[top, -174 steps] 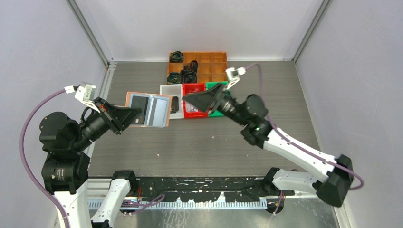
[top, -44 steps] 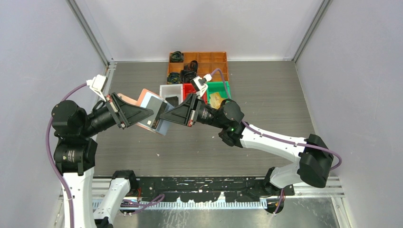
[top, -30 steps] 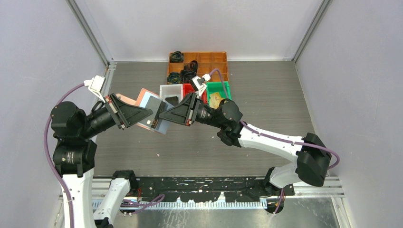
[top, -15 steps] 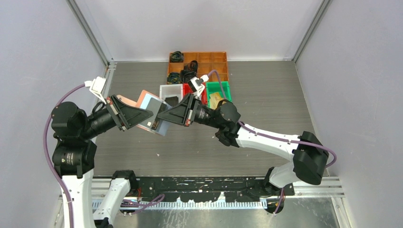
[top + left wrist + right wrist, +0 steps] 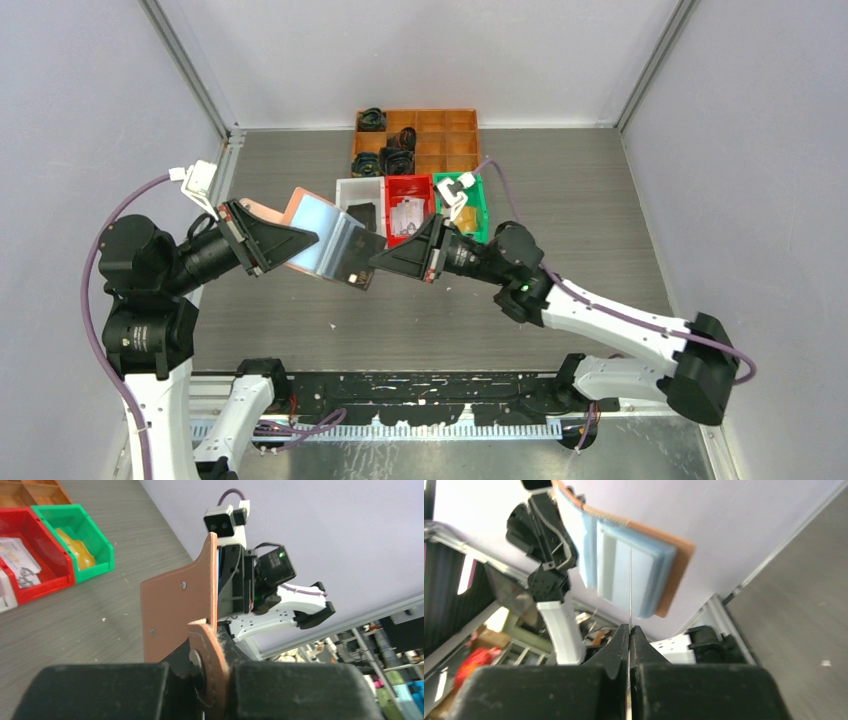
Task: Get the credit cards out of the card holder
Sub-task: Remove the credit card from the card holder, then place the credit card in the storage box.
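Note:
My left gripper (image 5: pixel 300 238) is shut on the strap tab (image 5: pixel 214 661) of the card holder (image 5: pixel 318 232) and holds it in the air, grey-blue pocket face toward the right arm. Its tan back shows in the left wrist view (image 5: pixel 175 610), its pocket face in the right wrist view (image 5: pixel 624 575). My right gripper (image 5: pixel 378 262) is shut on a dark credit card (image 5: pixel 358 255) that sticks out of the holder's right edge. The right wrist view shows that card edge-on (image 5: pixel 630 590) between the closed jaws (image 5: pixel 629 630). Whitish cards (image 5: pixel 407 215) lie in the red bin, an orange-yellow card (image 5: pixel 75 542) in the green bin.
White bin (image 5: pixel 352 186), red bin (image 5: pixel 411 181) and green bin (image 5: pixel 478 205) stand in a row behind the grippers. A dark flat object (image 5: pixel 366 214) lies in the white bin. Behind them an orange divided tray (image 5: pixel 445 135) holds black coiled bundles (image 5: pixel 397 158).
My right gripper has drawn back to the right and toward the near edge with a dark card in its jaws, sliding it partly out. The holder has swung slightly in my left gripper.

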### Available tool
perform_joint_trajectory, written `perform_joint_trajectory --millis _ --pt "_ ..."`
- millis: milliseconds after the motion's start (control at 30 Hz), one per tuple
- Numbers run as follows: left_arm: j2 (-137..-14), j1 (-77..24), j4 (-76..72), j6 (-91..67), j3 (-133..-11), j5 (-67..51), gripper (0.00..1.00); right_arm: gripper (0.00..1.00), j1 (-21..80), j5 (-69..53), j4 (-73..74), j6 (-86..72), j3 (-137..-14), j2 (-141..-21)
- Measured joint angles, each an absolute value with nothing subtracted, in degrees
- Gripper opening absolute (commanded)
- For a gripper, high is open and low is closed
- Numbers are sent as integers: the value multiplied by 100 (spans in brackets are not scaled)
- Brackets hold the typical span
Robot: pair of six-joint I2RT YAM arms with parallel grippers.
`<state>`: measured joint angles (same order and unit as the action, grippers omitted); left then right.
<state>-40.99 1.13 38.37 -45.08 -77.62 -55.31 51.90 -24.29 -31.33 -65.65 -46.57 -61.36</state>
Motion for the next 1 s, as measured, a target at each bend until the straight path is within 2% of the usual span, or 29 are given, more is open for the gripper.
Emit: perform_joint_trajectory --millis 167,300,500,667,800,1000 --pt "-4136 113 4178 -3566 -8095 -5531 0 0 4368 -2394 -1549 -5874 -4818 -5378" --pt "-4097 113 4742 -2379 -8322 -5457 0 0 4112 -2296 -368 -5183 -5575 -5765" --pt "-4034 113 5933 -473 -8409 -5179 0 1 4082 -2141 840 -4211 -7083 -7590" --pt "-4010 113 6794 668 -8409 -4982 0 1 4073 -1911 1577 -3610 -8676 -9677" --pt "-3861 113 7238 1385 -8409 -4838 0 0 4071 -1653 2300 -3238 -10304 -11461" --pt "-3645 113 7590 1988 -8348 -4753 0 1 4062 -1352 2923 -2974 -11646 -13028"
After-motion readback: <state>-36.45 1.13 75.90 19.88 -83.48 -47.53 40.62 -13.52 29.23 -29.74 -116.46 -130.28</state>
